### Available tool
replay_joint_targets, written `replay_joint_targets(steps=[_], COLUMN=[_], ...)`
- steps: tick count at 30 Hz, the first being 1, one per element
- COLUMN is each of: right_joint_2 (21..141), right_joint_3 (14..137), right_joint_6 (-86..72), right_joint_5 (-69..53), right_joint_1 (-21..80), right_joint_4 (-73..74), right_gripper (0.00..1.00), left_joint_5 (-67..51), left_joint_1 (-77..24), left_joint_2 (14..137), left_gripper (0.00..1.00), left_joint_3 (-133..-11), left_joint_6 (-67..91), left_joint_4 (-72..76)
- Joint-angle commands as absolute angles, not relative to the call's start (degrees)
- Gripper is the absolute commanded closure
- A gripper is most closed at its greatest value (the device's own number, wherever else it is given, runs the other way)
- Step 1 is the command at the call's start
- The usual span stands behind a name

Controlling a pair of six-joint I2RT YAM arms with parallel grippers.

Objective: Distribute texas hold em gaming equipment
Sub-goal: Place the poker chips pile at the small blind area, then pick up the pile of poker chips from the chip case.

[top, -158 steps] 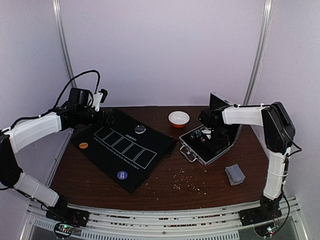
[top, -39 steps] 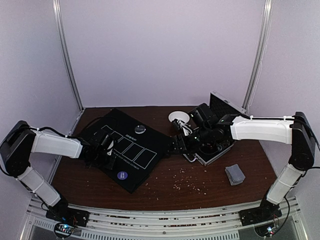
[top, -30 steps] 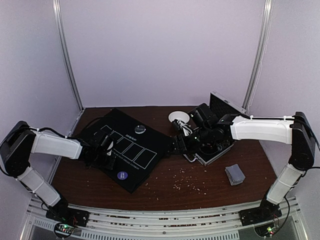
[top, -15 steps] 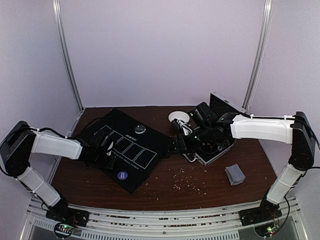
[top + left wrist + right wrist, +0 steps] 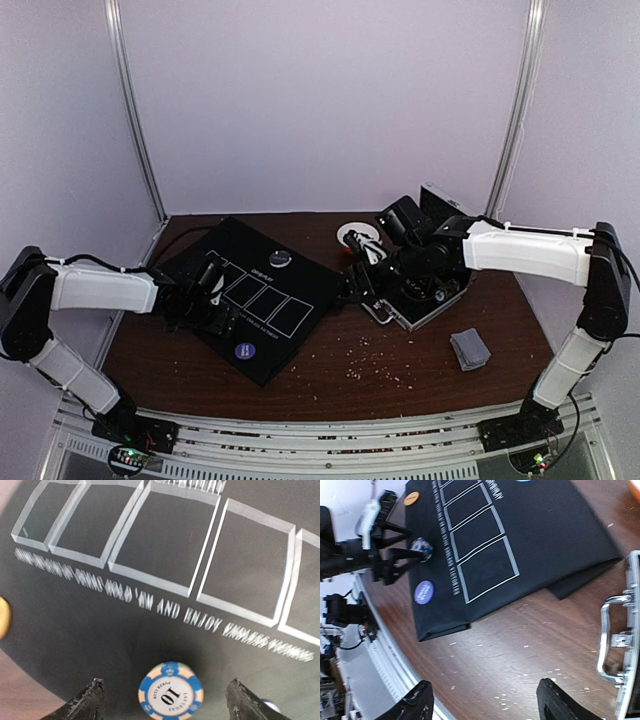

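A blue-and-cream poker chip marked 10 lies flat on the black mat, below the row of printed card boxes. My left gripper stands open around it, both fingers clear of the chip. The right wrist view also shows this chip between those fingers. On the mat lie an orange disc, a purple disc and a pale grey disc. A folded grey-blue cloth rests on the table at the right. My right gripper hangs open and empty between mat and case.
The open silver case sits right of the mat, its handle facing the mat. A white bowl with an orange rim stands behind it, partly hidden by my right arm. Small crumbs are scattered over the brown table.
My left gripper has opened and let the chip go onto the mat. The right gripper has opened a little wider and its arm has risen slightly.
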State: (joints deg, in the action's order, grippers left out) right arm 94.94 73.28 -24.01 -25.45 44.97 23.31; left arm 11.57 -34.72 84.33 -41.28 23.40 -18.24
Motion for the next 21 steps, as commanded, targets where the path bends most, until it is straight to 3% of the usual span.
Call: replay_joint_targets(steps=[1,11,17,21], right_joint_2=[93.8,97.3,105.1,113.7], right_joint_3=[78.5,82.1,87.4,95.2], right_joint_6=[-17.5,-6.8,0.4,1.0], right_joint_5=[-13.3,17.3,13.5,13.3], right_joint_1=[44.1,36.4,34.3,32.5], right_joint_4=[33.5,48.4,45.0,45.3], right_gripper=[0.25,0.05,0.03,0.07], left_joint_5=[13.3,10.9,7.4,8.3], left_joint_1=[-34.9,-33.6,-30.9,-30.8], left_joint_2=[79.5,75.1,75.8,75.8], left_gripper=[0.13,0.02,0.02,0.02], left_joint_3=[-48.0,-58.5,-58.4,-57.1], left_joint_6=[19.6,13.2,11.6,9.3], left_joint_4=[-21.9,-23.5,-20.0,-18.3])
